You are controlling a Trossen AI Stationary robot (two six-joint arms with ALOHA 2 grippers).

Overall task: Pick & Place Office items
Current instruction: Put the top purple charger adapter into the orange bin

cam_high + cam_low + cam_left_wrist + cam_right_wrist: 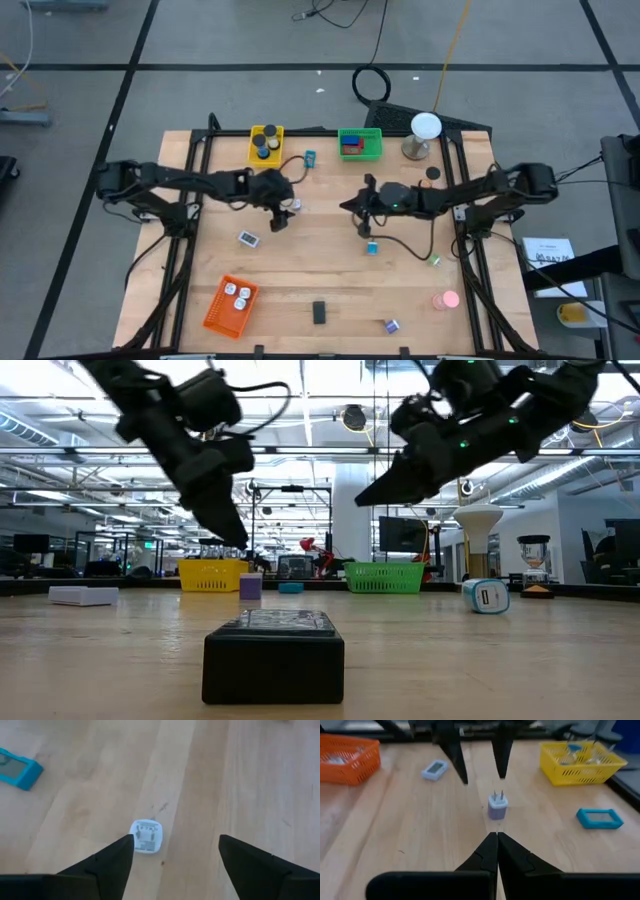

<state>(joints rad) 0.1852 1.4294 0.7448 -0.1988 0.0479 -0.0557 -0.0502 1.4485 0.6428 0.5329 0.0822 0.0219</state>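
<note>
A small white charger plug (146,836) stands on the wooden table with its prongs up (497,806). My left gripper (176,840) hangs open just above it; the plug sits below and by one fingertip, untouched. In the right wrist view the left gripper's two fingers (460,755) hang behind the plug. My right gripper (497,836) is shut and holds nothing, pointing at the plug from the table's right side (350,207). Other office items lie scattered: a cyan piece (310,157), a black block (320,312) and a pink round piece (447,299).
A yellow basket (266,143) and a green basket (360,143) stand at the far edge, an orange basket (230,303) at the near left. A white funnel-shaped dish on a stand (425,130) is far right. A pale-blue piece (248,238) and a cyan piece (372,246) lie near the grippers.
</note>
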